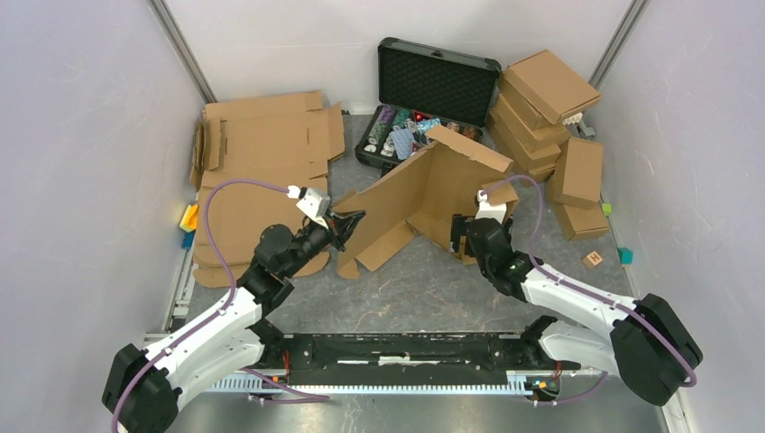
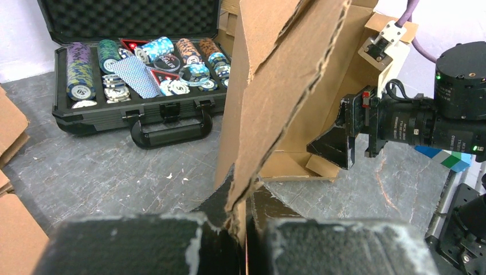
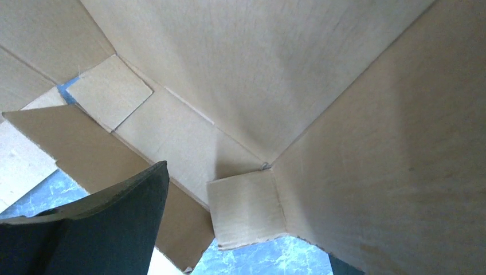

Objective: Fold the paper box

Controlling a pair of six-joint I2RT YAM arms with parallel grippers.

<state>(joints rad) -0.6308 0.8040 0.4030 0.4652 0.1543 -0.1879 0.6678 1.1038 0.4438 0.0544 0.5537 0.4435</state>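
Top external view had the paper box [image 1: 424, 189] standing half-raised in the middle of the grey table [image 1: 406, 289], just in front of the open black poker chip case [image 1: 437, 86]. The left gripper [image 1: 350, 221] was clenched on the box's left flap, the cardboard edge pinched between its fingers [image 2: 321, 246]. The right gripper [image 1: 462, 236] was spread wide at the box's right end, grasping nothing, facing an inner corner. Folded boxes [image 1: 546, 108] were stacked back right; flat blanks [image 1: 262, 153] lay on the left.

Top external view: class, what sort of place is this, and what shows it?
Probably a robot lab work cell: white walls, left arm and right arm bolted to a grey table, stacked folded boxes beside flat cardboard.
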